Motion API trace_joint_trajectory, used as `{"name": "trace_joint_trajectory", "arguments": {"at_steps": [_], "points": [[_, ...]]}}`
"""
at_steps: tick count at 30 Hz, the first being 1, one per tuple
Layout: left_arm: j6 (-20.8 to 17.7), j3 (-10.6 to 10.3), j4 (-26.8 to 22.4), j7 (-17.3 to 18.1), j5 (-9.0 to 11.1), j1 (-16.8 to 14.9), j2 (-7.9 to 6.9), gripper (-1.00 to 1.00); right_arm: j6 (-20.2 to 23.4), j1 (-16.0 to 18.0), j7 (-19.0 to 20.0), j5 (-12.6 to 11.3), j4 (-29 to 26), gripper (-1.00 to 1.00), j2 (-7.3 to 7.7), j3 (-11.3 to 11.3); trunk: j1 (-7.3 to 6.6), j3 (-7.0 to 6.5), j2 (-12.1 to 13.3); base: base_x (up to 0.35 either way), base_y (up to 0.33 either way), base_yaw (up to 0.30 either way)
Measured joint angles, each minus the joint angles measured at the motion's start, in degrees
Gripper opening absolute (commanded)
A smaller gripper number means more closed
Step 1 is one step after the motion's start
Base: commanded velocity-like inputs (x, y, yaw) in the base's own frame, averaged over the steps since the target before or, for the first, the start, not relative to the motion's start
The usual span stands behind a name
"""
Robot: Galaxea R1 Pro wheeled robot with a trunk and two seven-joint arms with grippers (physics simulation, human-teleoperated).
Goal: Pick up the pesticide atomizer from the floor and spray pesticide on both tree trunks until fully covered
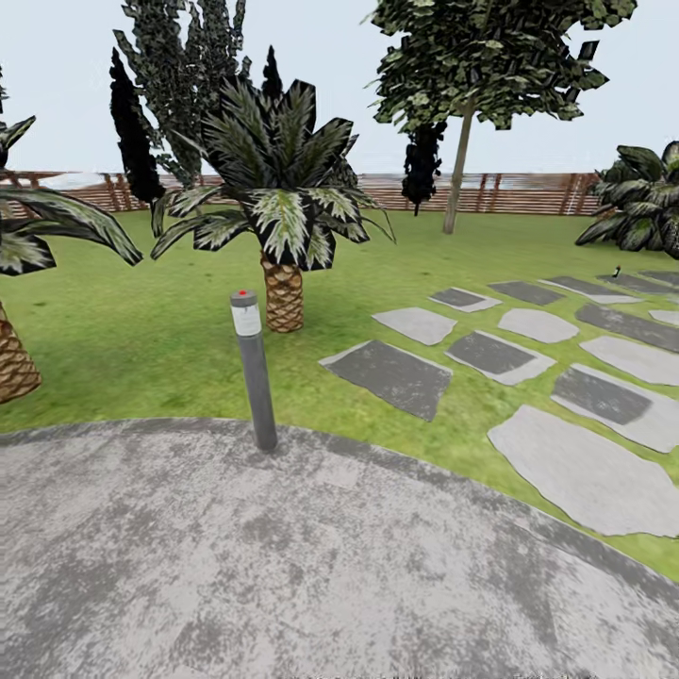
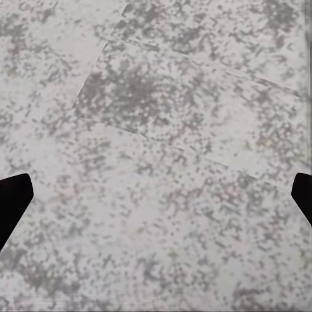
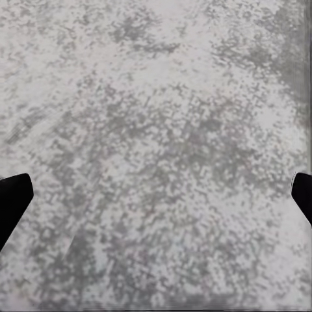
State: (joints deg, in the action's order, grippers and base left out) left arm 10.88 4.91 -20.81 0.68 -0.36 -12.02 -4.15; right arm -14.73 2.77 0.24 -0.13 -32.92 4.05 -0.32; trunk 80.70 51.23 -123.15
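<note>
1. Position: standing on grey mottled paving (image 1: 311, 566), looking out over the lawn (image 1: 141, 330). A slat fence (image 1: 528, 193) closes the far side.
2. Left gripper (image 2: 156, 195): dark fingertips (image 2: 13, 201) sit at the two opposite edges of its wrist view, spread wide, nothing between them, bare paving beneath.
3. Right gripper (image 3: 156, 195): same, fingertips (image 3: 13, 198) at the edges, wide apart, empty, over paving.
4. Atomizer (image 1: 616, 273): probably the small dark speck with a white touch, far right, at the edge of the stepping stones (image 1: 528, 368) near the grass. Too small to confirm, and its long axis cannot be read.
5. Key relation: if that speck is it, it lies far ahead and to the right, well apart from both grippers. The right arm is on the nearer side, but neither can reach; the base must drive there first, I judge.
6. Trees: one tall tree with a straight pale trunk (image 1: 459, 170) stands far, right of centre, before the fence. A second such trunk I cannot pick out.
7. Not targets: short palm (image 1: 283, 292) centre-left, another palm at the left edge, dark narrow trees (image 1: 132, 132) beyond.
8. Obstacle: a grey bollard light (image 1: 255, 368) stands near at the paving's edge, left of the line toward the speck.
</note>
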Motion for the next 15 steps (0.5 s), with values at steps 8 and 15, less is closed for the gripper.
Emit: {"name": "trace_joint_trajectory", "arguments": {"at_steps": [8, 15], "points": [[-0.1, 0.0, 0.0, 0.0, 0.0, 0.0, 0.00, 1.00, 0.0, 0.0, 0.0, 0.0, 0.0, 1.00, 0.00, 0.0, 1.76, 1.96, -3.2, 0.000, 0.000, -0.225], [-0.1, 0.1, 0.0, -0.1, 0.0, 0.0, 0.00, 1.00, 0.0, 0.0, 0.0, 0.0, 0.0, 1.00, 0.00, 0.0, 2.64, 3.00, -4.8, 0.000, 0.000, -0.264]]}}
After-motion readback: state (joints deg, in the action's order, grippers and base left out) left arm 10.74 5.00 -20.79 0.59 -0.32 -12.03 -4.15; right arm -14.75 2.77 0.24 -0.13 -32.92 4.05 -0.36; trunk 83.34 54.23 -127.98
